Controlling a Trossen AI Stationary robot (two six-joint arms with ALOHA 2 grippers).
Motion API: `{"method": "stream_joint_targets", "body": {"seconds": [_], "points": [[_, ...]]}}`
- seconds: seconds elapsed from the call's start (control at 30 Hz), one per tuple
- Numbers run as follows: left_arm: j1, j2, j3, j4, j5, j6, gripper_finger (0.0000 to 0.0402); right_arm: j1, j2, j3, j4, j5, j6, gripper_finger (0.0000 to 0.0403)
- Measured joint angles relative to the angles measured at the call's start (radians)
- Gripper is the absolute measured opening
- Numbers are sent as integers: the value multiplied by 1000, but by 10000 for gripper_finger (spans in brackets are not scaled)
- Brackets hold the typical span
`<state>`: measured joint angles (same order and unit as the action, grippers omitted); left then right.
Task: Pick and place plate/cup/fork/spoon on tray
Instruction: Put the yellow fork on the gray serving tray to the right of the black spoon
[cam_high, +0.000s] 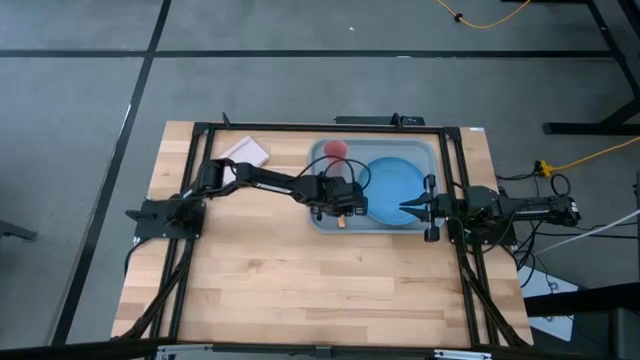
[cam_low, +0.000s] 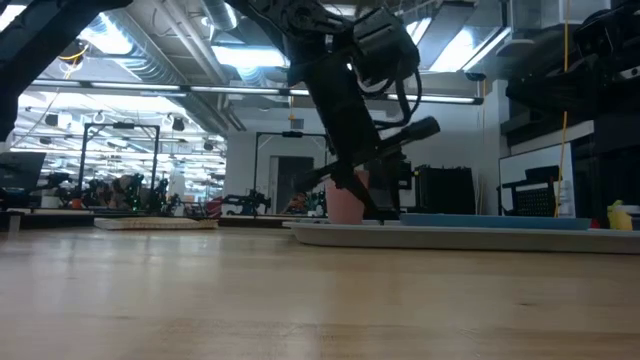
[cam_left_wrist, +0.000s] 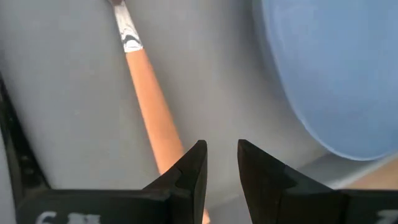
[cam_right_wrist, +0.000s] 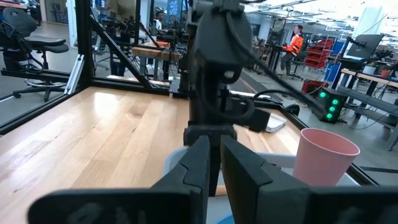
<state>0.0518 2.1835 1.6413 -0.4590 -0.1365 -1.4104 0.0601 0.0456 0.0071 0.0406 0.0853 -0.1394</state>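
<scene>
Over the tray (cam_high: 322, 222) my left arm reaches across from its base at the worktop's (cam_high: 300, 290) left edge, and my left fingers (cam_left_wrist: 193, 171) hang low above the tray floor beside the plate (cam_high: 392, 186). They stand a narrow gap apart with nothing between them, so they are released, not clasping anything. The fork (cam_left_wrist: 149, 102) lies flat on the grey tray floor just beside my left finger: its orange handle runs alongside and under that finger's outer edge, silver tines pointing away from my wrist, outside the gap and not inside it. I judge it has been set down there because that strip is the free space between the plate's rim and the tray's wall, where a long thin thing can rest without riding up on the plate. The plate fills the tray's right half, and the cup (cam_high: 336, 149) stands upright in the far left corner, well clear of my wrist. My right fingers (cam_right_wrist: 214, 165) point at the plate's right rim from the tray's edge, drawn nearly together and empty, waiting. I cannot find the spoon in any view; it may be hidden under my arm. A pale flat card (cam_high: 246, 151) lies on the worktop beyond my left elbow.
</scene>
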Motion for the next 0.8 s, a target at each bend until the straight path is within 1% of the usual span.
{"method": "stream_joint_targets", "body": {"seconds": [0.17, 0.3, 0.43, 0.57, 0.8], "points": [[0, 34, 1, 61, 18, 0, 82, 0, 0, 0, 0, 0, 0, 46], [0, 39, 1, 93, -24, 14, 82, 0, 0, 0, 0, 0, 0, 46], [0, 38, 1, 76, -22, 13, 82, 0, 0, 0, 0, 0, 0, 46], [0, 38, 1, 35, 2, 2, 82, 0, 0, 0, 0, 0, 0, 46], [0, 38, 1, 23, 4, 0, 82, 0, 0, 0, 0, 0, 0, 46]]}}
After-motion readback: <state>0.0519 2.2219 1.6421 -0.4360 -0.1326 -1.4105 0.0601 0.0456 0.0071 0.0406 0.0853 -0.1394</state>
